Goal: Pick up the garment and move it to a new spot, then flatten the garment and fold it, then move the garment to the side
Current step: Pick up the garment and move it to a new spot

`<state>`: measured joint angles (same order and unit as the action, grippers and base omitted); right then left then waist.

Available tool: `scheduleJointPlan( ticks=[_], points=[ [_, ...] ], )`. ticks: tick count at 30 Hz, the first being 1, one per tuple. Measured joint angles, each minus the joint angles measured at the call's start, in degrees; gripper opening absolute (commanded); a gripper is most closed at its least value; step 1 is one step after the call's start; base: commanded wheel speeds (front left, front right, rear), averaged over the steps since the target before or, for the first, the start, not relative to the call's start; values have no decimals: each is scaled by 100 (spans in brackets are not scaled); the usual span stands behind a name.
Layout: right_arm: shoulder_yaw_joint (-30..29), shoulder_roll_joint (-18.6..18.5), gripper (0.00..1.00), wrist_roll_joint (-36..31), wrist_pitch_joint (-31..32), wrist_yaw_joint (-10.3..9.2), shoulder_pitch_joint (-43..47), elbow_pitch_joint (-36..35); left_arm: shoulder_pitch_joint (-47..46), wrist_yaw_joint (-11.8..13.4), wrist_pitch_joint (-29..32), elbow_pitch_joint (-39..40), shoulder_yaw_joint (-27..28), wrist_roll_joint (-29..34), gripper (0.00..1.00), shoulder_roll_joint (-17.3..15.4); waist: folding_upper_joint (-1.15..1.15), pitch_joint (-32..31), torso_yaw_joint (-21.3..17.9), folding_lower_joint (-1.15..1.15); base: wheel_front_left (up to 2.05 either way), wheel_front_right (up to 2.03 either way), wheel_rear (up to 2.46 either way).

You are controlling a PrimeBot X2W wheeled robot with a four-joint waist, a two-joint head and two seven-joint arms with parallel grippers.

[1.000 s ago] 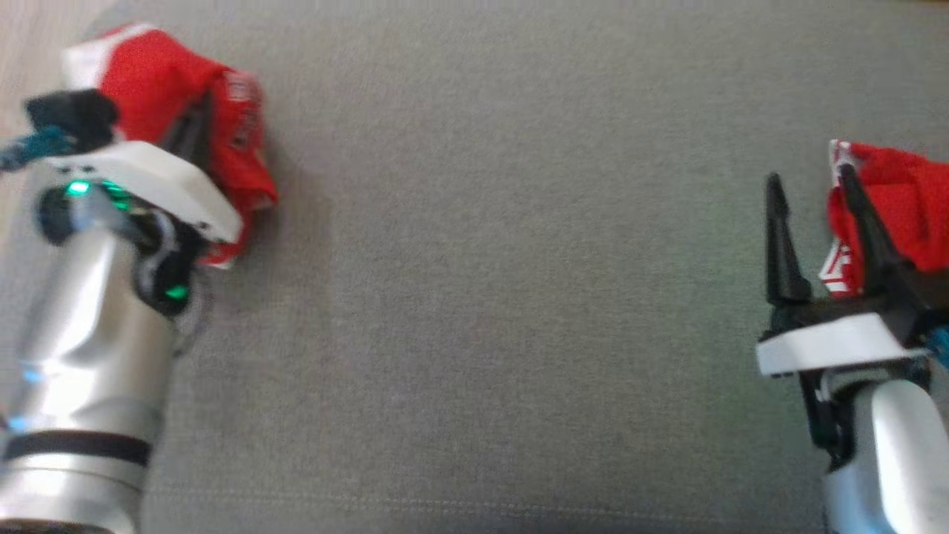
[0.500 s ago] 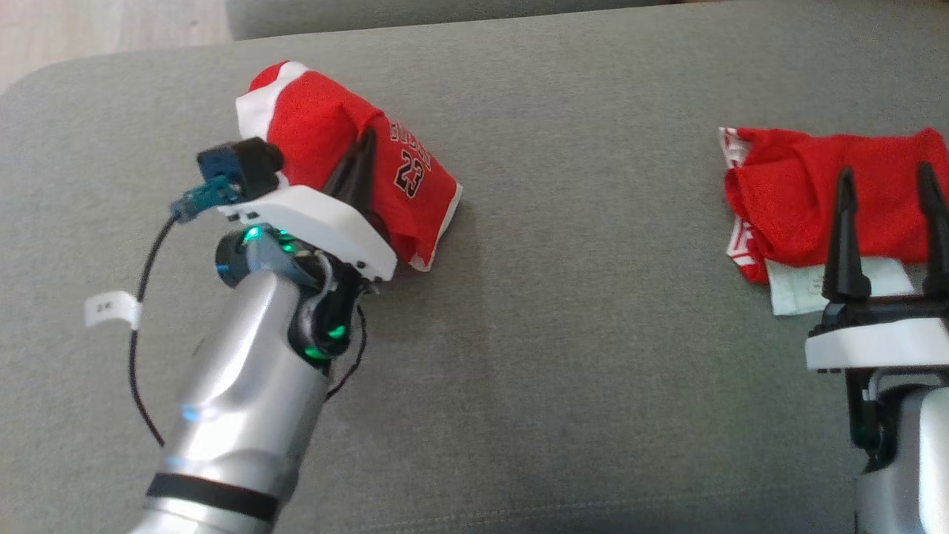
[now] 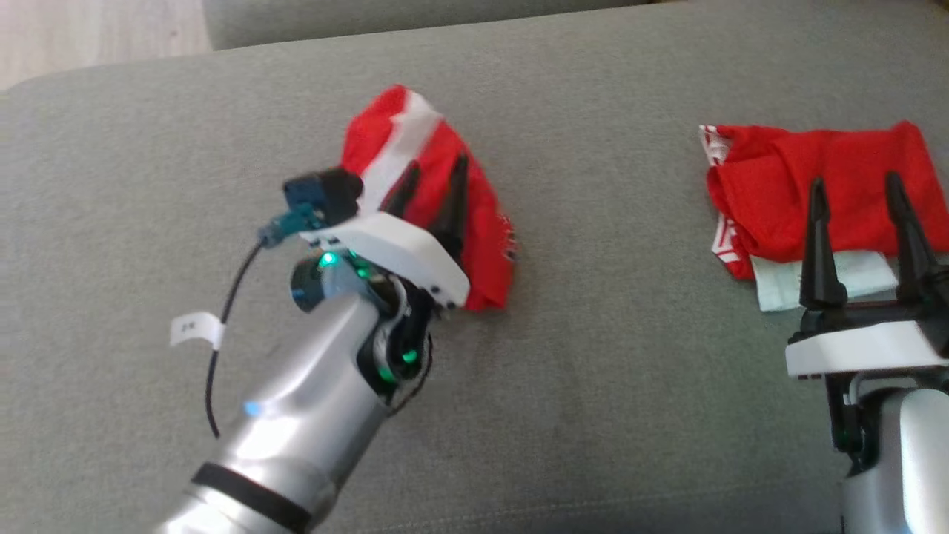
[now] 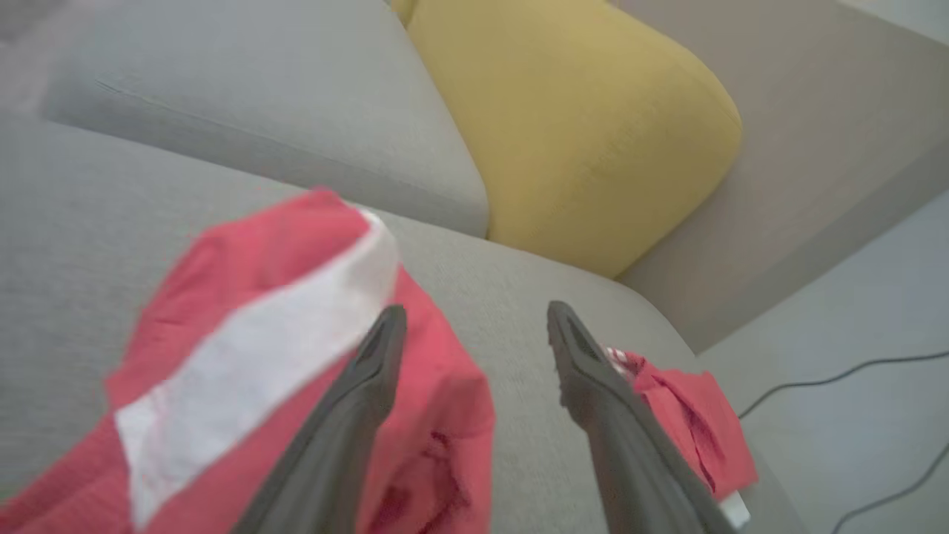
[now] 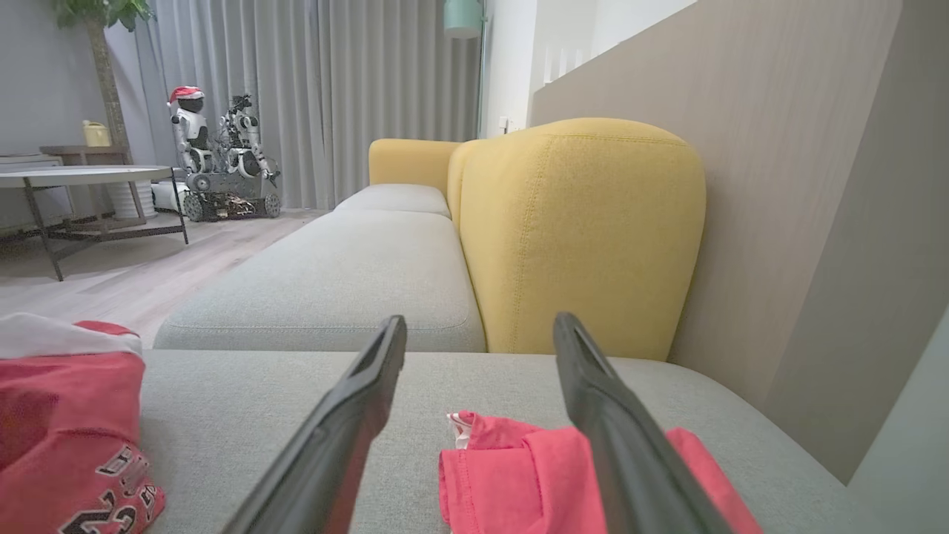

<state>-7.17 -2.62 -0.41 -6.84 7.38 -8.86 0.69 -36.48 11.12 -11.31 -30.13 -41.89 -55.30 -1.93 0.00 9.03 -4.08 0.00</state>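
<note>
A crumpled red jersey point(image 3: 485, 222) with a white band lies on the grey sofa seat point(image 3: 608, 356), left of the middle. My left gripper point(image 3: 436, 167) is open over it, its fingers resting against the cloth and clamping nothing. In the left wrist view the jersey point(image 4: 245, 334) lies under and left of the gripper point(image 4: 474, 308). A second red garment point(image 3: 815, 167) with a white label lies at the right. My right gripper point(image 3: 854, 182) hovers open over its near edge. The right wrist view has that garment point(image 5: 519, 475) below the open gripper point(image 5: 478, 322) and the jersey point(image 5: 67, 430) at the left.
A yellow backrest cushion point(image 5: 586, 237) rises behind the seat, with another grey seat point(image 5: 334, 274) beyond it. Wooden floor point(image 3: 96, 30) begins past the seat's far left edge. A table point(image 5: 74, 178) and another robot point(image 5: 215, 163) stand across the room. Two cables run in front of a pale surface at the right.
My left arm has carried the jersey rightward toward the seat's middle and its fingers have opened off the cloth. The head camera swung a second ago. The right gripper has moved and risen a little.
</note>
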Motion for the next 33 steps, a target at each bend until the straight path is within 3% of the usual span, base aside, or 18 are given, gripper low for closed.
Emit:
scheduleJointPlan(
  ticks=[5,12,23,28,33],
  points=[
    [-52,0,100,0,-7,0,8,26,-161,-58,-201,-82,238,41,100,-176,0,-83,225,0,0,0,0],
    [-69,0,100,0,-4,0,124,99,-107,-93,-293,357,679,390,100,-1006,0,-289,578,0,0,0,0],
    [-36,1,100,0,24,0,280,93,1065,205,-300,1218,968,828,100,-1972,0,-493,996,0,0,0,0],
    [132,3,100,1,31,1,405,100,1829,352,-299,1462,1230,1251,100,-2132,0,-546,1093,0,0,0,0],
    [210,3,100,87,35,0,507,147,2614,315,-299,1577,1581,1475,100,-1942,0,-579,1213,0,0,0,0]
  ],
)
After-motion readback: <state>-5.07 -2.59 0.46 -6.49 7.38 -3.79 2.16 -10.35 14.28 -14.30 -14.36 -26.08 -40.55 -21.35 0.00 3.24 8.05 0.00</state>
